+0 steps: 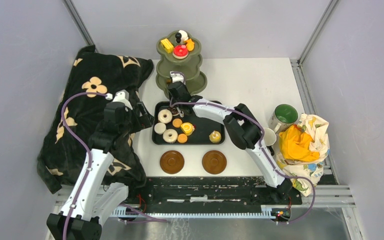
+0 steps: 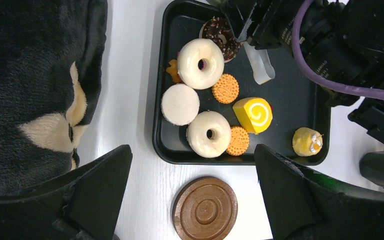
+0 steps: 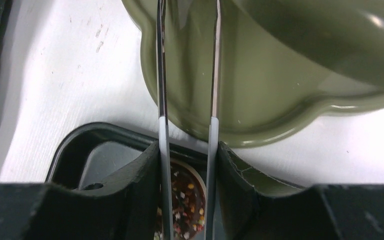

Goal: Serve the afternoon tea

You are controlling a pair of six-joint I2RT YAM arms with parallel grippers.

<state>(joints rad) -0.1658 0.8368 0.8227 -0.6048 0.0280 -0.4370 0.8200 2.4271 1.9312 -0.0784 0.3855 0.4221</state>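
The olive-green stand (image 1: 180, 60) at the back carries several pastries on its top tier. My right gripper (image 1: 176, 90) (image 3: 187, 150) hangs between its bottom tier (image 3: 280, 100) and the black tray (image 1: 215, 141), shut on metal tongs (image 3: 162, 75) whose blades reach over that tier, the tips out of sight. A chocolate donut (image 3: 185, 200) lies under it. White donuts (image 2: 200, 56) (image 2: 209, 134), cookies and yellow cakes (image 2: 253, 114) lie in the tray. My left gripper (image 2: 192, 150) (image 1: 139, 116) hangs open and holds nothing, left of the tray. Two saucers lie in front of the tray. The green mug (image 1: 285, 116) and a white mug (image 1: 269, 136) stand at the right.
A black flowered blanket (image 1: 90, 115) covers the table's left side beside my left arm. A patterned bag with yellow cloth (image 1: 300, 142) sits at the right edge by the mugs. Grey walls and metal posts enclose the table.
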